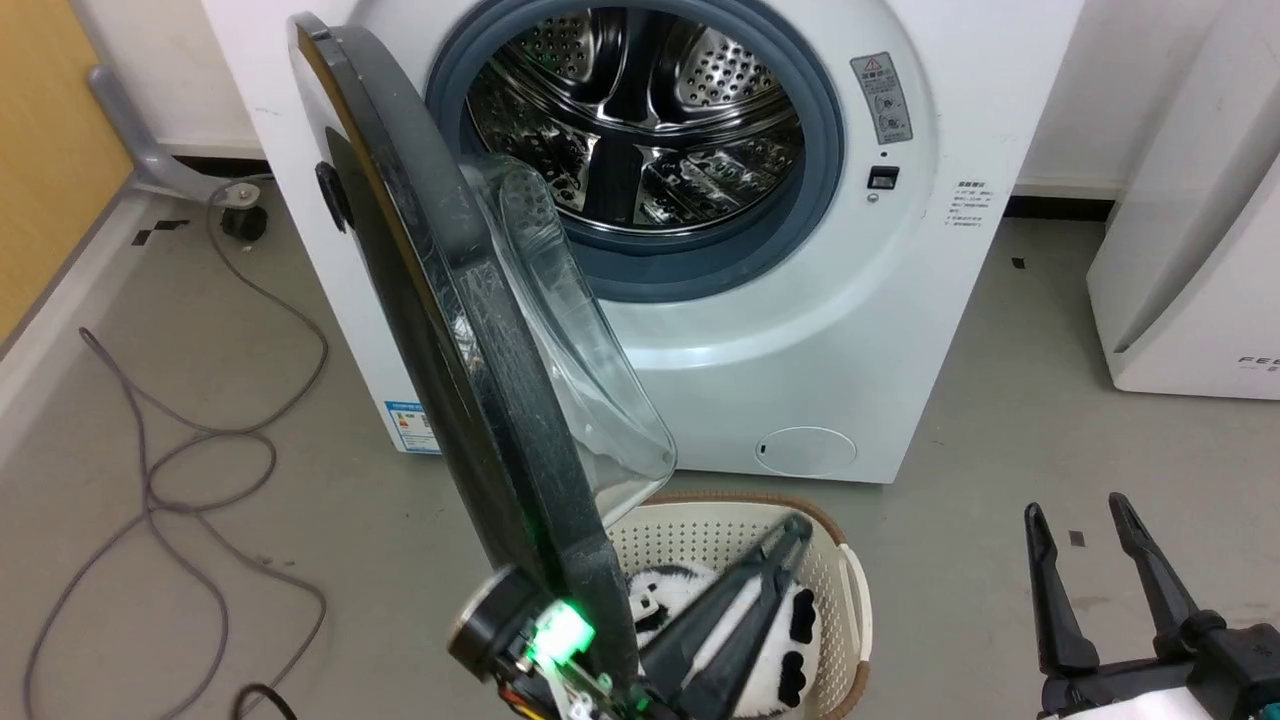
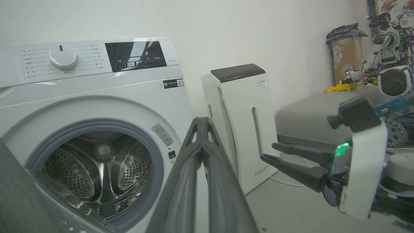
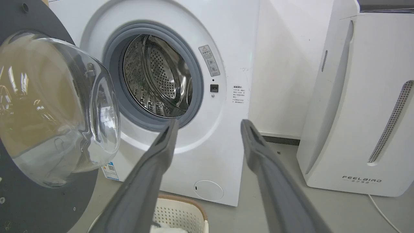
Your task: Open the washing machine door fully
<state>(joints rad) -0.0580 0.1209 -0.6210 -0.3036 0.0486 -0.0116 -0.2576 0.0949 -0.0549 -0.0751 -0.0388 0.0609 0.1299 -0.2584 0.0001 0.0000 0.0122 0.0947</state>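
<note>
**Door about halfway open, left arm at its lower rim**

The large round glossy black door with its clear glass bowl (image 1: 450,330) stands edge-on from the big white front-loading washing machine (image 1: 800,330), over a cream perforated plastic basket (image 1: 855,590) on the floor. The left gripper (image 1: 795,528) is pinched together and empty, and the right gripper (image 1: 1078,510) is spread wide and empty. Pushing with bare fingers could skid off the smooth rim, or knock the basket.

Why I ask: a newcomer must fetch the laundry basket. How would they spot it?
Find the big white washing machine with its black door swung open. On the floor before it, near the door's glass bowl, stands the laundry basket: cream, perforated, brown-rimmed, unlike the smooth white FEELBIRD appliance.
</note>
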